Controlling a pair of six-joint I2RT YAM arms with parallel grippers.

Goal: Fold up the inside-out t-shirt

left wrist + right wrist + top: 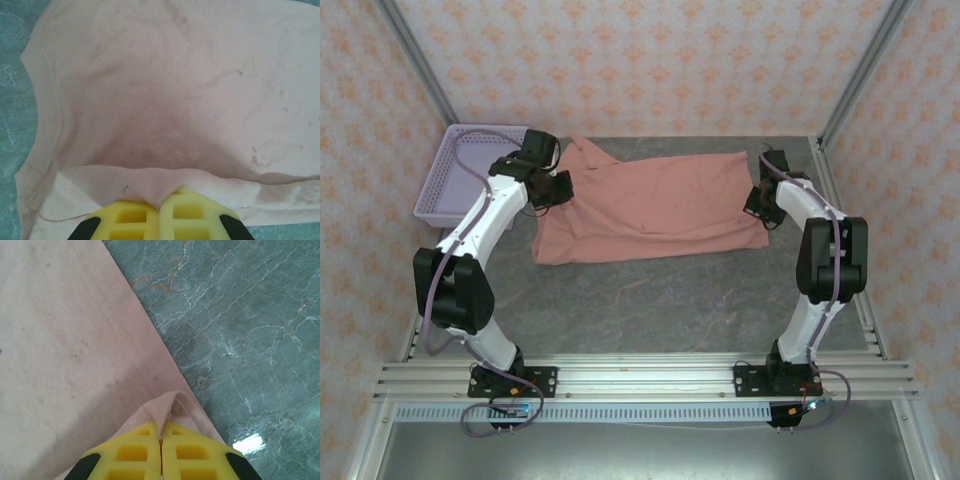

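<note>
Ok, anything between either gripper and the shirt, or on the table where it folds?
Nothing visible. The left gripper and right gripper are each shut on an edge of the t-shirt. The purple basket sits beside it at the left, off the fold path.

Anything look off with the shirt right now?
Nothing torn or spilled. The shirt lies rumpled near the left gripper, flatter by the right gripper, both shut on its edges. A few small dark specks dot the cloth.

Bright even light, soft shadows, small glare on table [260, 365]
</note>
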